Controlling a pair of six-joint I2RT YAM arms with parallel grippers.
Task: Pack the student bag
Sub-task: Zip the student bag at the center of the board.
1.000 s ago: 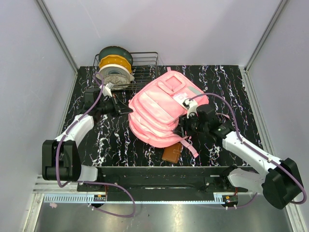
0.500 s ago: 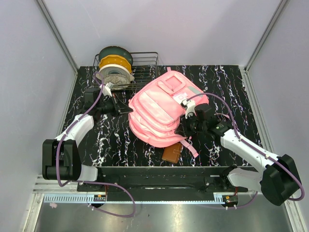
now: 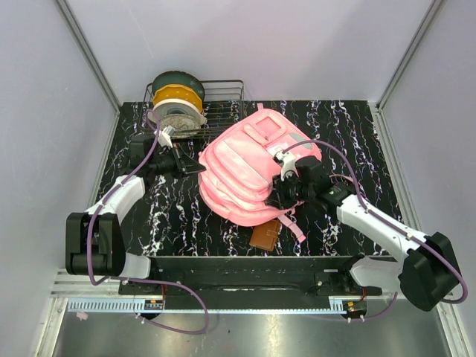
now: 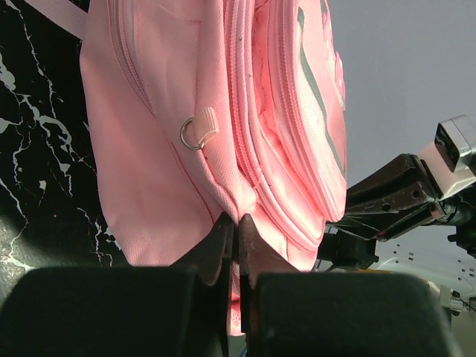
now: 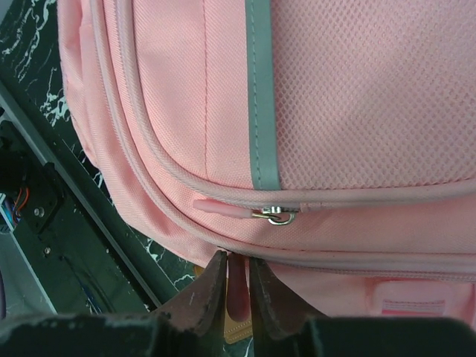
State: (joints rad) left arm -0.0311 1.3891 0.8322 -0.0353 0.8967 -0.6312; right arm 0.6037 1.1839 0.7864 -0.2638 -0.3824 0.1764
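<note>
1. The student bag lies front-up on the tabletop.
2. The left hand pinches shut on its side fabric, likely anchoring it.
3. The right hand, narrow, nips a pink pull tab, presumably to unzip.

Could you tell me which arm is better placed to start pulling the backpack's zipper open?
Right: the right fingers pinch a pink tab beside the zipper slider on the student bag. The left fingers only clamp the bag's opposite edge, probably steadying it.

One student bag, four dishes, one wire basket, one brown wallet.
</note>
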